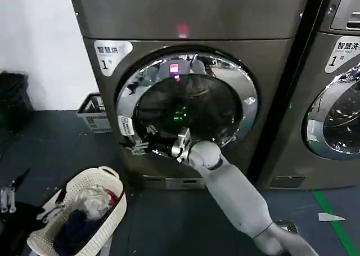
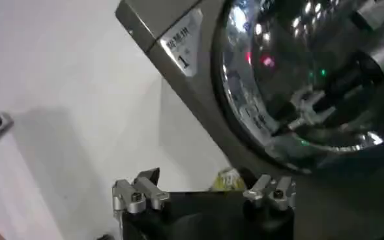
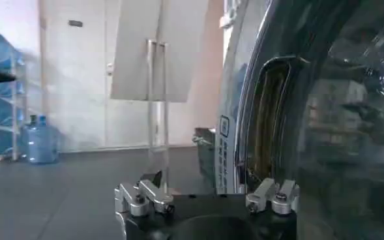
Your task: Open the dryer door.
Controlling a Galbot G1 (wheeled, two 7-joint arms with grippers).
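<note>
The dryer (image 1: 191, 19) is a dark grey-brown front loader with a white label marked 1. The dryer door (image 1: 188, 104) has a chrome ring and dark glass and looks flush against the front. My right gripper (image 1: 157, 144) is at the door's lower left rim, open, with its fingers spread along the chrome edge. In the right wrist view the right gripper (image 3: 208, 194) holds nothing, and one fingertip (image 3: 273, 194) is just below a recess in the dryer door (image 3: 263, 124). My left gripper (image 2: 205, 190) hangs open and empty, low to the left of the dryer (image 2: 178, 45).
A white laundry basket (image 1: 115, 202) with clothes stands on the floor at the front left. A grey basket (image 1: 90, 112) sits by the wall beside the dryer. A neighbouring machine (image 1: 337, 98) stands close on the right. Water jugs (image 3: 40, 138) stand far off.
</note>
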